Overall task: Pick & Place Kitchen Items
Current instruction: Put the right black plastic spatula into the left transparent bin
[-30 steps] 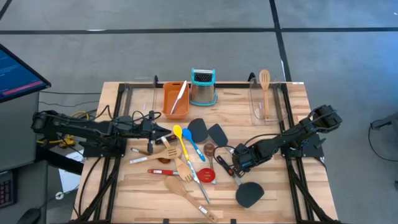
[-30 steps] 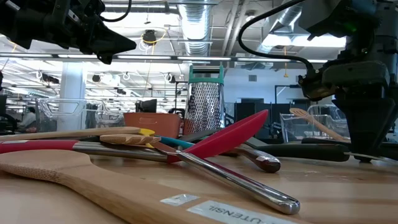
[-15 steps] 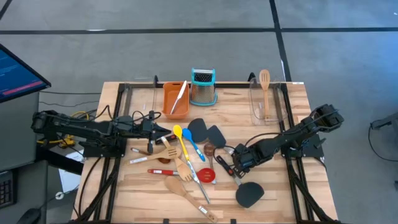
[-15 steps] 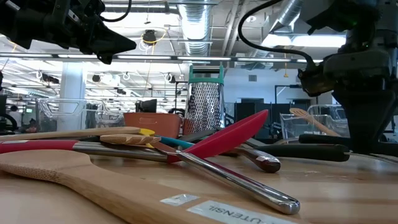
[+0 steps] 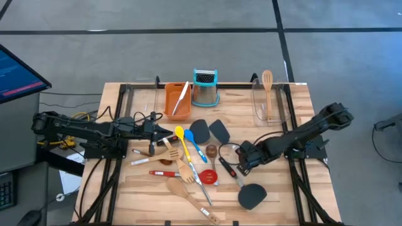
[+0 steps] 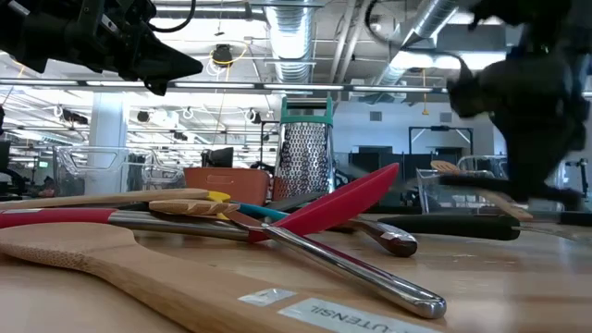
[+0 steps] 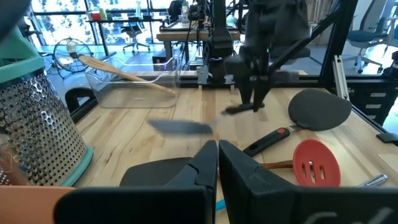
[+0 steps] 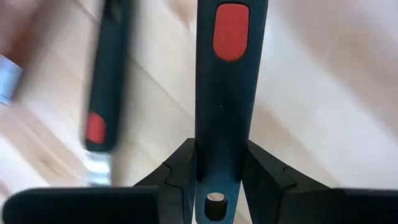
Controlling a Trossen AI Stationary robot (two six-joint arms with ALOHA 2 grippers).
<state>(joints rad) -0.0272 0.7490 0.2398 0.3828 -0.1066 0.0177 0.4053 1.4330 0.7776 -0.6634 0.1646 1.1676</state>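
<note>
My right gripper point(image 5: 240, 161) is clamped on the far end of the handle of a black plastic turner with a squarish flat head point(image 5: 220, 130). The turner sits in the middle of the pale wooden table point(image 5: 276, 207), with its head out toward the pile of utensils. In the right wrist view the two fingers point(image 8: 180, 165) pinch the handle from both sides, near its little hanging hole and below its red patch. I think the handle is smooth and hard, so it could slip. I am holding it by the very end, so the long, heavy part sticks out and could tip down or swing. A second black turner with a big round head point(image 5: 252, 196) lies just beside it, and I could bump its handle. The swinging head could also hit the red slotted spoon point(image 5: 209, 177) or the shiny steel handles near it. The rest of the pile looks mixed: light wooden spoons point(image 5: 179, 188), a yellow spoon point(image 5: 180, 133) and a blue spoon point(image 5: 190, 135). My left gripper point(image 5: 154, 129) waits by the left side of the pile with its fingers pressed together, holding nothing.
</note>
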